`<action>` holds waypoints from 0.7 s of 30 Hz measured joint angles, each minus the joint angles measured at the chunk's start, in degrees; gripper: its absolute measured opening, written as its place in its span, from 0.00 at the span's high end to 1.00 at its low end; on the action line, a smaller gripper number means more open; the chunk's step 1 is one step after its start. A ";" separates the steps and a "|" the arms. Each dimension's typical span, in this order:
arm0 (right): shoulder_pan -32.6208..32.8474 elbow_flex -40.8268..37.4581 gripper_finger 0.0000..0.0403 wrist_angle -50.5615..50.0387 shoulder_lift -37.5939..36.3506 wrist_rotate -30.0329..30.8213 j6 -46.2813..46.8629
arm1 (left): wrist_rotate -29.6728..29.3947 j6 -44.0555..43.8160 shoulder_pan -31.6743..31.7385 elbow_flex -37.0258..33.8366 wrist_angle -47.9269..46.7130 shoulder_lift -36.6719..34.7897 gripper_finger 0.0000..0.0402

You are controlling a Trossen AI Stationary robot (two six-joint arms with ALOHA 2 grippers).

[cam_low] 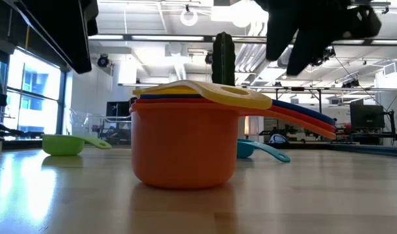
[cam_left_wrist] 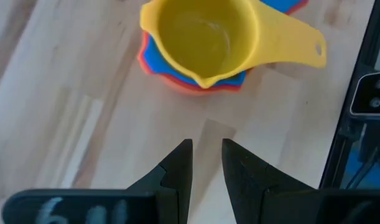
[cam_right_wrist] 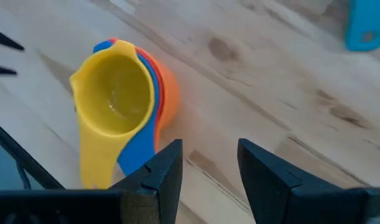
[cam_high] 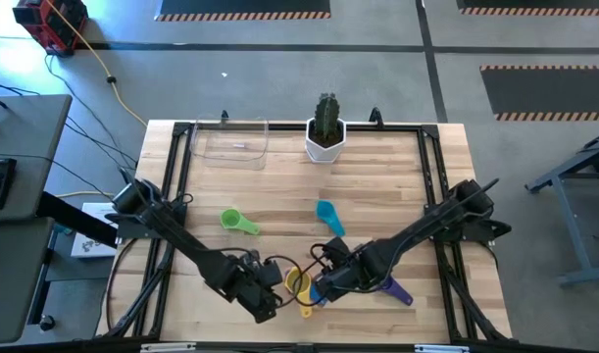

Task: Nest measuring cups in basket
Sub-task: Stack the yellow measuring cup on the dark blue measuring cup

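high view: nested stack of measuring cups (cam_high: 299, 285), yellow on top, stands on the table (cam_high: 397, 186) near its front edge, outside the clear basket (cam_high: 232, 140) at the back. left gripper (cam_high: 270, 306) and right gripper (cam_high: 322, 290) flank the stack, both released, grasping nothing. green cup (cam_high: 238, 222) and teal cup (cam_high: 328, 215) lie apart.

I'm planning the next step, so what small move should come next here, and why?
Probably send the left gripper to the green cup. It lies loose on the table, as do the teal cup and purple cup, while the stack has yellow on top. Both grippers look empty.
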 joint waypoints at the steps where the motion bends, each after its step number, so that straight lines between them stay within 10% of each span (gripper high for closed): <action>1: 0.00 -1.09 0.64 1.55 0.00 -0.07 0.00 | 0.33 -0.39 0.00 0.00 0.45 0.41 0.81; 21: 0.27 -16.10 0.64 22.05 0.02 -7.42 4.88 | 7.02 -3.32 1.83 0.01 14.19 9.80 0.81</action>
